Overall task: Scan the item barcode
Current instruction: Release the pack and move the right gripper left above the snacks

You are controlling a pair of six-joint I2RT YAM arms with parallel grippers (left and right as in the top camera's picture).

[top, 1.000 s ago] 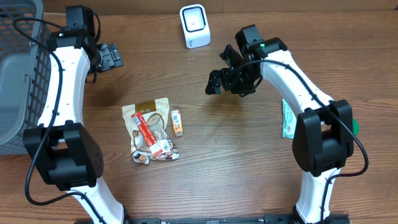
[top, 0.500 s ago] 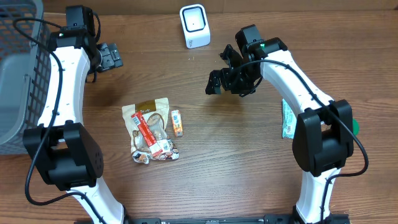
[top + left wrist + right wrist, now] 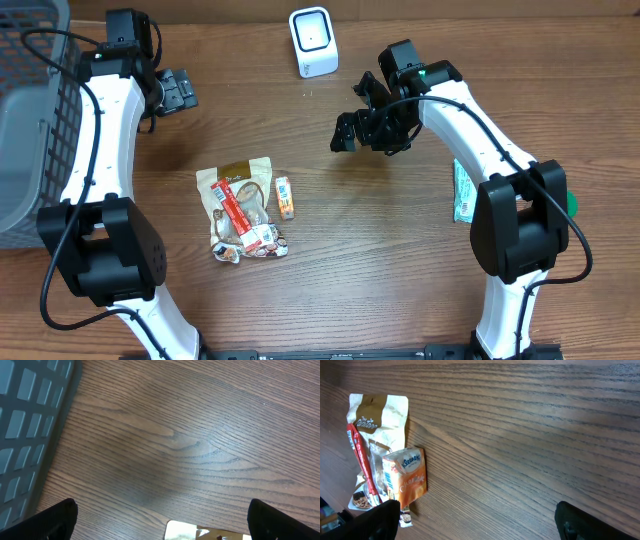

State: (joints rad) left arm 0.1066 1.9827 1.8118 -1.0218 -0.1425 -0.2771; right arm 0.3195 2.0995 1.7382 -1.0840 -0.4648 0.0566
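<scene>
lying flat on the wooden table (image 3: 400, 280), a brown snack pouch (image 3: 240, 170) is seen left of centre, with a red stick pack (image 3: 236, 208) laid across it and a small orange packet (image 3: 285, 197) just beside its right edge. the white barcode scanner (image 3: 313, 41) is stood at the far edge, well apart from them. the right gripper (image 3: 352, 110) is held above bare wood between scanner and pile, its jaws spread wide and nothing grasped. the left gripper (image 3: 185, 92) is likewise released, beside the grey basket (image 3: 30, 120). a teal packet (image 3: 462, 190) is partly hidden by the right arm.
</scene>
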